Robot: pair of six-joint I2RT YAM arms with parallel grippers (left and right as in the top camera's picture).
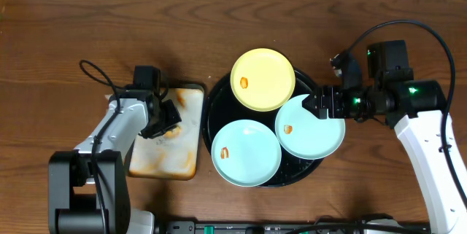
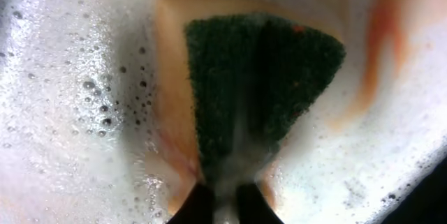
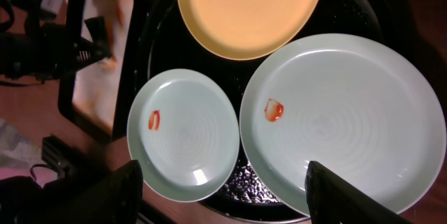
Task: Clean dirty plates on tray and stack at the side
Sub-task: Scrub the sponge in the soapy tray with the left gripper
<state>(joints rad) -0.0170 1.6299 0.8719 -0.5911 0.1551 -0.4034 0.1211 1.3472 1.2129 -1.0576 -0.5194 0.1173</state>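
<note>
Green sponge, clamped tight by the left gripper, sat in the foamy wash tray; the right gripper gaped empty over three smeared plates on the black tray. Firm, soapy strokes seemed wise.

A green sponge sits folded in white foam on a pale, orange-stained rectangular tray upon the brown wooden desk.

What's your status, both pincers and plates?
Left pincer shut on green scouring sponge over foamy rectangular tray. Right pincer open over right-hand mint-blue round plate. All three smeared plates on round glossy black tray, none stacked. No obstruction seen.
</note>
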